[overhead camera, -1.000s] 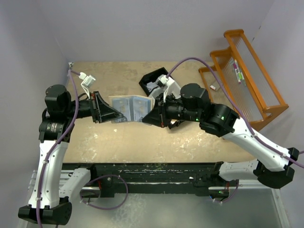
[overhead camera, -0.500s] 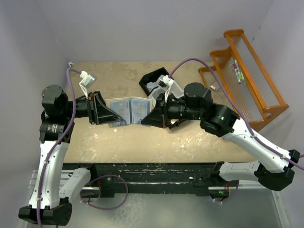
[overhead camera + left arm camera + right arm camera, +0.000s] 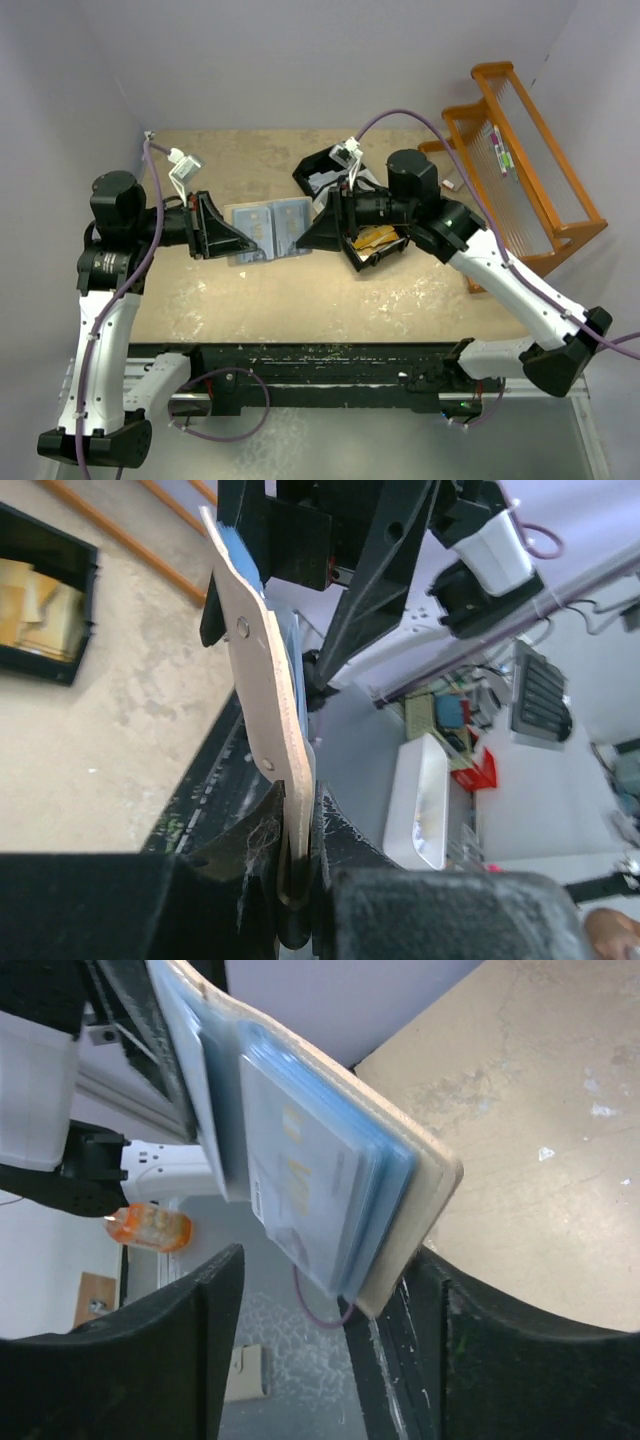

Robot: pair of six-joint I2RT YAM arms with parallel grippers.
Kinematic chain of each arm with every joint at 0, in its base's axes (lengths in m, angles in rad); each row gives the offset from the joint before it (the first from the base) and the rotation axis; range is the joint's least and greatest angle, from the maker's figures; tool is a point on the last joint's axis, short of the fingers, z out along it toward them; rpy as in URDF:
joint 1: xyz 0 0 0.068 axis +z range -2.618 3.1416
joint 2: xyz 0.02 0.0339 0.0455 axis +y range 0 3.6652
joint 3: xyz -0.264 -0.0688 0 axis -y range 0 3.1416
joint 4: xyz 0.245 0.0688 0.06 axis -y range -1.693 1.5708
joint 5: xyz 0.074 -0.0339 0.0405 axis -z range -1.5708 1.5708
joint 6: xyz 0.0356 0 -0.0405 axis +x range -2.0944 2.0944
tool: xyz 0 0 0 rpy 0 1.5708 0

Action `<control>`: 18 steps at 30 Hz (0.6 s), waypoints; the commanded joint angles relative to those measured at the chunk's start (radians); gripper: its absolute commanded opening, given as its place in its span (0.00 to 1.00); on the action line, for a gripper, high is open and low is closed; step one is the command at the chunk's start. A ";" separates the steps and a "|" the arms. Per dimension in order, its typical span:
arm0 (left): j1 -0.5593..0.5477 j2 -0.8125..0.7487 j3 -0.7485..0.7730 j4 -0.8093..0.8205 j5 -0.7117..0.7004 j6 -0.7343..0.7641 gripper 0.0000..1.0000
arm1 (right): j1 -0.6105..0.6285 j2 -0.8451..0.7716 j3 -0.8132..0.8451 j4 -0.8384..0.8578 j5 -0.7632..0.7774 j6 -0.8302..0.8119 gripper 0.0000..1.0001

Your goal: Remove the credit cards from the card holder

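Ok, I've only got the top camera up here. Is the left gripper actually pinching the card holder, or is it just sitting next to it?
Observer: It's pinching it. The left wrist view shows the left gripper shut on the edge of the card holder, which is seen edge-on with its tan face showing.
Operator: And the right one, has it grabbed a card?
Observer: No. In the right wrist view the right gripper is open, with one finger on each side of the holder's corner. The pale blue cards are still stacked in their pocket.
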 commanded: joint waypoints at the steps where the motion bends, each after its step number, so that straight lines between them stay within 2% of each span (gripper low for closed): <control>1: 0.005 0.042 0.116 -0.271 -0.171 0.280 0.00 | -0.081 0.035 -0.010 0.070 -0.147 -0.001 0.72; 4: 0.010 0.078 0.149 -0.361 -0.311 0.375 0.00 | -0.143 0.057 0.017 -0.017 -0.073 -0.024 0.81; 10: 0.018 0.109 0.155 -0.393 -0.458 0.448 0.00 | -0.175 0.137 0.112 -0.263 0.356 -0.034 0.87; 15: 0.021 0.121 0.156 -0.403 -0.443 0.490 0.00 | -0.182 0.269 0.138 -0.405 0.746 0.058 0.86; 18: 0.022 0.121 0.166 -0.422 -0.398 0.520 0.00 | -0.186 0.358 0.172 -0.439 0.862 0.118 0.85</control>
